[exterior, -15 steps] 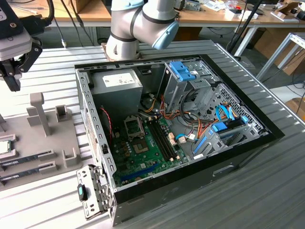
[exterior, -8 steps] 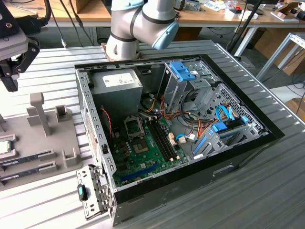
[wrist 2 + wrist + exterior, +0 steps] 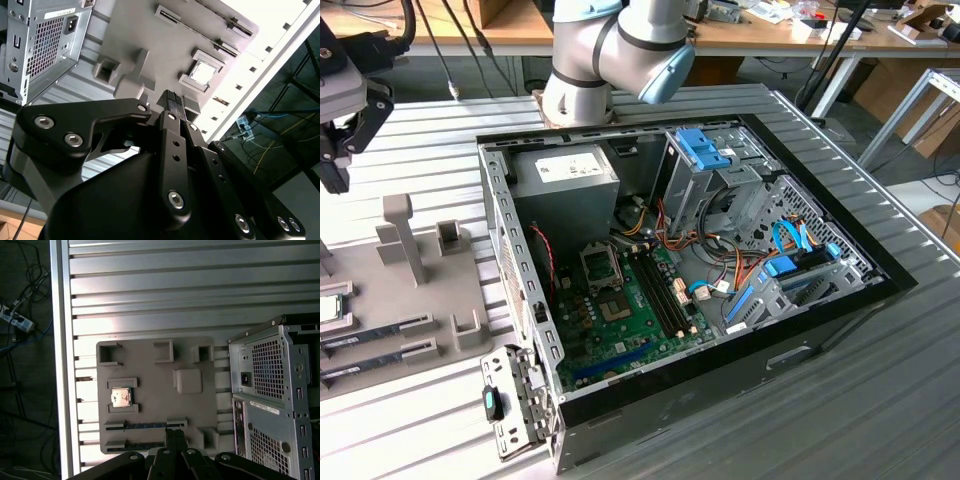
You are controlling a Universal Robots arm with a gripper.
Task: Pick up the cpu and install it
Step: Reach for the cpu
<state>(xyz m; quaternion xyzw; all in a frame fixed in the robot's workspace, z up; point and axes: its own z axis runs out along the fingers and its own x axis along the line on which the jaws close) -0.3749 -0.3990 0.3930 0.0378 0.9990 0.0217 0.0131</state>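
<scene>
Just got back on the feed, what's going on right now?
The arm's gripper hangs over the grey parts tray beside the open computer case. It is shut and holding nothing. The cpu lies in its square holder on the tray, not yet picked up. Memory sticks sit in slots next to it.

- Hand (image 3: pixel 174 100): black, bolted linkage build. Fingertips (image 3: pixel 171 96) pressed together with nothing between them, as seen in both wrist views.
- Hand (image 3: pixel 335 165) hangs in the air at the exterior view's left edge, touching nothing.
- Arm (image 3: pixel 620 45): grey joints with a blue cap, well apart from the hand, at the exterior view's top middle.
</scene>
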